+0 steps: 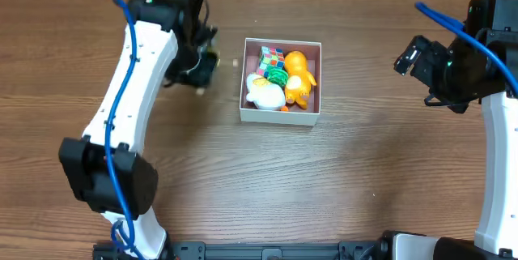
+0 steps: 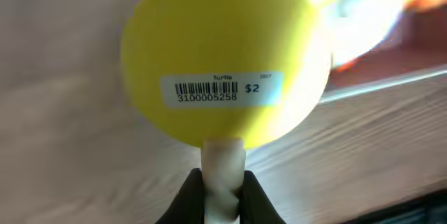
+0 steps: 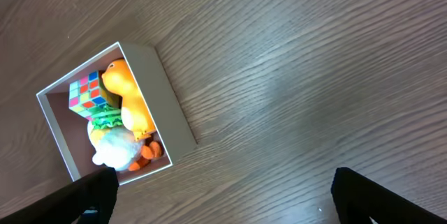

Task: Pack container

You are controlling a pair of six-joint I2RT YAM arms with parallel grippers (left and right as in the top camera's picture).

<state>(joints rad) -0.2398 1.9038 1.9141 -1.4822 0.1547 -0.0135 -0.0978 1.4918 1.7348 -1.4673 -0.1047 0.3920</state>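
The container (image 1: 279, 115) is a square white-walled box at the table's middle. It holds a colour cube (image 1: 272, 56), an orange toy (image 1: 298, 74), a green toy (image 1: 278, 74) and a white chick (image 1: 265, 91). It also shows in the right wrist view (image 3: 171, 105) and, blurred, at the upper right of the left wrist view (image 2: 391, 88). My left gripper (image 2: 223, 189) is shut on the pale stub of a round yellow toy (image 2: 223, 42) with a barcode label, just left of the box (image 1: 204, 61). My right gripper (image 3: 223, 192) is open and empty, off to the box's right (image 1: 409, 53).
Bare wooden table (image 1: 364, 163) surrounds the box. The left arm (image 1: 129, 90) stretches from the front left toward the box; the right arm (image 1: 494, 130) stands at the right edge.
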